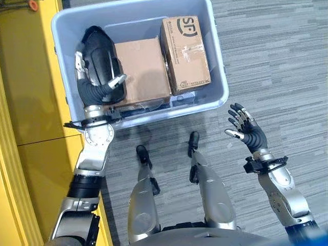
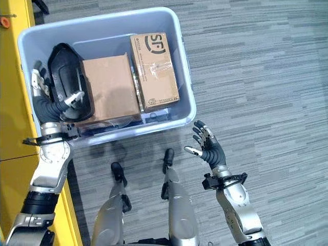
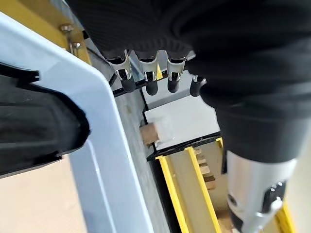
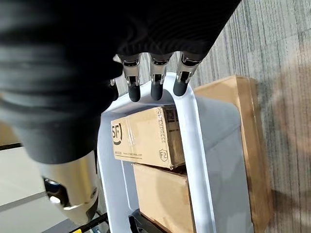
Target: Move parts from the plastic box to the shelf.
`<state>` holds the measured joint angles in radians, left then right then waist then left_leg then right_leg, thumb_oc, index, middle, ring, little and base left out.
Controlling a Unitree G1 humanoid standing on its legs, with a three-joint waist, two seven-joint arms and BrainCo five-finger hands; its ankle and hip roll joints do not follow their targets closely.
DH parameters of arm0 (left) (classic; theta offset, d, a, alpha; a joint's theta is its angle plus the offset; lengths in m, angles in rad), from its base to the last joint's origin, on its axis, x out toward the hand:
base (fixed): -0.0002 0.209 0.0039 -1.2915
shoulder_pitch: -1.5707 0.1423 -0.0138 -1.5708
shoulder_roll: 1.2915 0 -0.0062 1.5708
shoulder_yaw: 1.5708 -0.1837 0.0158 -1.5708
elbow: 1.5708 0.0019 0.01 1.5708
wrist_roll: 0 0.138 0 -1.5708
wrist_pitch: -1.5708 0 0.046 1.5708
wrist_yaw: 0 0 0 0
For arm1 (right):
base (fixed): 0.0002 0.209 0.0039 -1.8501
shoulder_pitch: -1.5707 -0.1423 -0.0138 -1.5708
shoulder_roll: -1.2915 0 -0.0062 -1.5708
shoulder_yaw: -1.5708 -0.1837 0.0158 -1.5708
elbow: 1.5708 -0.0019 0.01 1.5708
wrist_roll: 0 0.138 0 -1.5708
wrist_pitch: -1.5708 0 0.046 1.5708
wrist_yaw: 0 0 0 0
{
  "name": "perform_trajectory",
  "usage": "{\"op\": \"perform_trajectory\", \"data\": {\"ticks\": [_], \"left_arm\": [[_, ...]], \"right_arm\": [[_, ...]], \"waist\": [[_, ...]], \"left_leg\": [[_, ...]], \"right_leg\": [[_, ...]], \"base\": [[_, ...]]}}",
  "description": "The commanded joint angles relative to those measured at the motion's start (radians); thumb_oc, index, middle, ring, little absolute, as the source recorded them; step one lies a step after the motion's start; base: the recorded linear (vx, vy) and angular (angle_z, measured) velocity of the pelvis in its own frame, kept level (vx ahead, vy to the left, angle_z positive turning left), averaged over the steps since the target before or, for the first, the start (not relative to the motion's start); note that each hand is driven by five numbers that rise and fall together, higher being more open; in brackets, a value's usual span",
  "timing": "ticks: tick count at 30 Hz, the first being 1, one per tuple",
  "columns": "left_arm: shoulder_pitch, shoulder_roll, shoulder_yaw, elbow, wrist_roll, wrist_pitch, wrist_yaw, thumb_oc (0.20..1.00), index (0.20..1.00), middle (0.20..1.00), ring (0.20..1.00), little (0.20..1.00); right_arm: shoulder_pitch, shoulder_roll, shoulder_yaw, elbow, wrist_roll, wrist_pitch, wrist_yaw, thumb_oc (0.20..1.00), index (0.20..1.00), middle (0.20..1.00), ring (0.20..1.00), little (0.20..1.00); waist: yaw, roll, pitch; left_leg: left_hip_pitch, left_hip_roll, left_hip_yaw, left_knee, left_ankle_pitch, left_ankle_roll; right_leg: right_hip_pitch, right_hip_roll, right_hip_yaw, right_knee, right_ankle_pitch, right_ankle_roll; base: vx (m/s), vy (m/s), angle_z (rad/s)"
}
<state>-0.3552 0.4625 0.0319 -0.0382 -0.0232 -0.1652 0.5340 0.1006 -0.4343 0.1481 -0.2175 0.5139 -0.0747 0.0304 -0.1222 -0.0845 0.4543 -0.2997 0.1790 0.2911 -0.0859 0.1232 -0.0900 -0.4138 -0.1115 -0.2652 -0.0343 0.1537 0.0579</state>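
Three parts remain in the plastic box [image 1: 215, 100]: black part [image 1: 100, 61] beside the left hand [image 1: 95, 92], whose grip cannot be told; plain carton [image 1: 141, 69] just beyond; printed carton [image 1: 184, 54] farthest. Right hand [image 1: 248, 128]: fingers spread, holding nothing, outside the box. Judged: unloading not yet begun.

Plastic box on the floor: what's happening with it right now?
The plastic box holds two cardboard boxes and a black part. The left hand reaches over the box's yellow-shelf side, next to the black part; its grip is unclear. The right hand hovers open above the carpet, outside the box.
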Motion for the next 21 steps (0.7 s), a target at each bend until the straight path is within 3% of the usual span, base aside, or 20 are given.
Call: {"op": "perform_trajectory", "data": {"ticks": [1,11,21], "left_arm": [[-0.039,0.085,0.021,0.057,0.046,-0.054,0.065,1.0,1.0,1.0,1.0,1.0],[-0.275,0.203,-0.122,0.33,-0.016,-0.037,0.056,1.0,1.0,1.0,1.0,1.0],[-0.429,0.209,-0.253,0.604,-0.115,-0.01,-0.003,1.0,1.0,1.0,1.0,1.0]], "right_arm": [[-0.017,0.004,0.009,-0.049,0.052,-0.071,-0.009,1.0,1.0,1.0,1.0,1.0],[-0.047,-0.005,0.055,-0.038,0.064,-0.096,-0.006,1.0,1.0,1.0,1.0,1.0],[-0.011,-0.013,0.082,-0.047,0.078,-0.11,0.001,1.0,1.0,1.0,1.0,1.0]], "waist": [[-0.007,-0.043,-0.039],[-0.043,-0.105,0.011],[-0.084,-0.137,0.022]], "left_leg": [[0.045,0.053,-0.056,0.029,-0.048,-0.055],[-0.061,0.058,-0.08,0.112,-0.059,-0.059],[-0.167,0.05,-0.123,0.166,-0.065,-0.05]], "right_leg": [[-0.016,-0.111,0.005,0.108,-0.048,0.146],[-0.061,-0.109,0.003,0.115,-0.034,0.145],[-0.117,-0.105,0.022,0.115,-0.024,0.136]], "base": [[0.08,-0.01,0.02],[-0.01,-0.006,0.08],[-0.02,-0.008,0.05]]}}
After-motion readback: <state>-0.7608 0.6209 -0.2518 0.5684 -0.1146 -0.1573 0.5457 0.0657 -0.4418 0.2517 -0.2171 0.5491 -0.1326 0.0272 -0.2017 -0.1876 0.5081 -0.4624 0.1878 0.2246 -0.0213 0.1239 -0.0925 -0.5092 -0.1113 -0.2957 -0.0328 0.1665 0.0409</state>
